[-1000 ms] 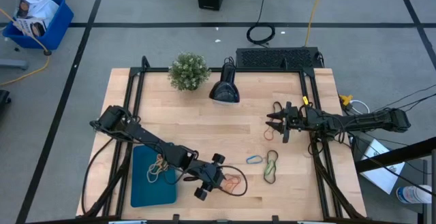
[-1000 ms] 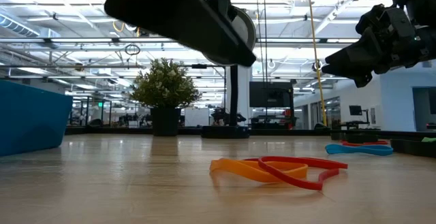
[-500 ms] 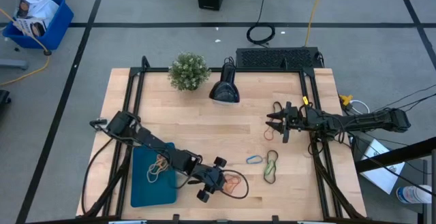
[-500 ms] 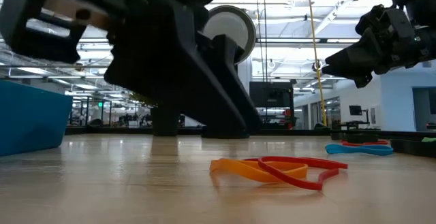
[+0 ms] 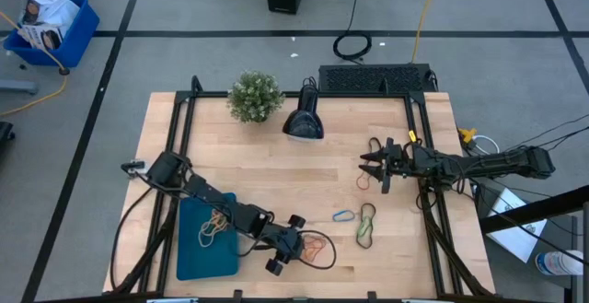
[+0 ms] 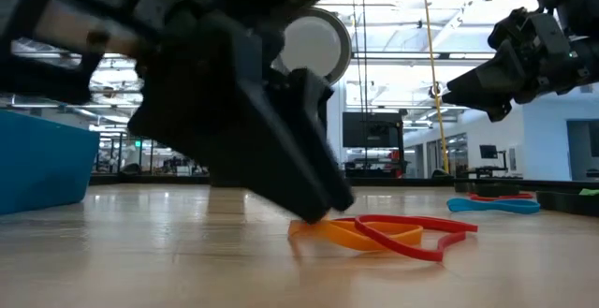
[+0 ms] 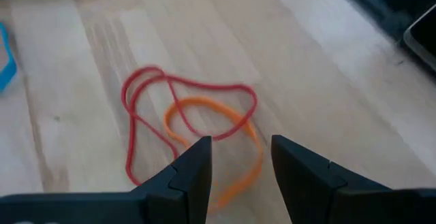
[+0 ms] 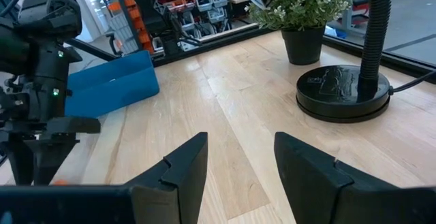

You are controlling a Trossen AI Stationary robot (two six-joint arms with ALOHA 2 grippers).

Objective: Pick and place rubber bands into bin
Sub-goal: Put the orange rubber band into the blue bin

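Your left gripper (image 5: 293, 246) is low at the near edge of the table (image 5: 276, 169), about six o'clock from the table's middle. Its jaws stand open a moderate way and hold nothing — in the left wrist view the two fingers (image 7: 192, 173) straddle an orange band (image 7: 216, 142), which lies flat on the wood and overlaps a red band (image 7: 178, 105). In the low view the gripper's tip (image 6: 314, 196) is down at the table surface, right at the near end of that orange and red pair (image 6: 384, 233); you cannot tell whether it touches them.

At nine o'clock from that gripper lies the bin (image 5: 206, 238), flat on the table, with a few tan bands (image 5: 213, 225) already inside it. At three o'clock from the gripper, a small blue band (image 5: 343, 215) rests on the wood, and just beyond it a green band (image 5: 366, 225) with darker loops tangled in.

Farther back, at about two o'clock, your right gripper (image 5: 371, 166) hangs above the table with its jaws apart and empty — the right wrist view shows bare wood between its fingers (image 8: 180, 166). A brownish band (image 5: 365, 181) lies just under it.

At the far edge, twelve o'clock, stand a small potted plant (image 5: 255, 96) and a black lamp base (image 5: 303, 123).
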